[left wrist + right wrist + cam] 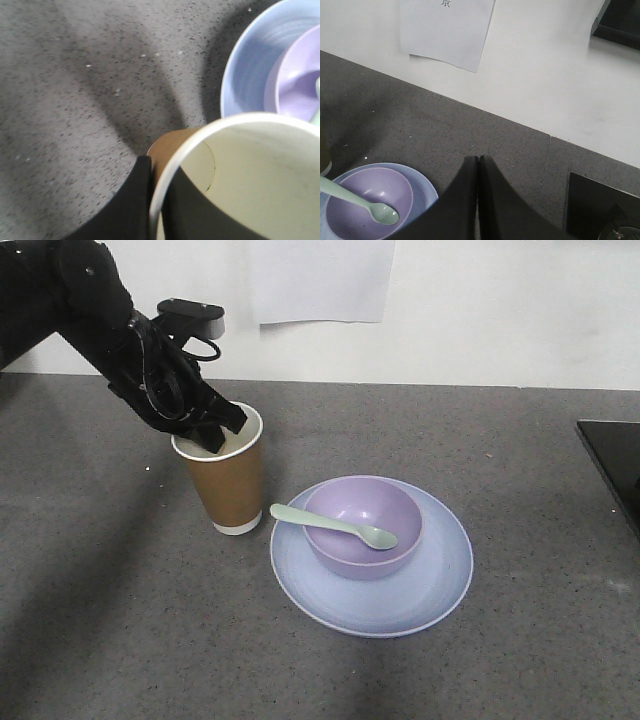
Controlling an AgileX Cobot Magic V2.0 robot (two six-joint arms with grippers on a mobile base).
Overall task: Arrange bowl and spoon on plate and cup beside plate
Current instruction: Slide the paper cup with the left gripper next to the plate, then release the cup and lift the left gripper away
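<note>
Currently left gripper (215, 430) pinches cup (228, 490) rim, cup held just above bench (100, 620) beside plate (400, 605); bowl (362, 530), spoon (335, 524) on plate. Right jaws clenched, empty. Risk: snagged rim tips cup

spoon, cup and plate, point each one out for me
spoon (330, 522), front view, middle of the handle over the bowl's rim
cup (230, 485), front view, brown side wall
plate (440, 585), front view, bare right part of its surface beside the bowl
</note>
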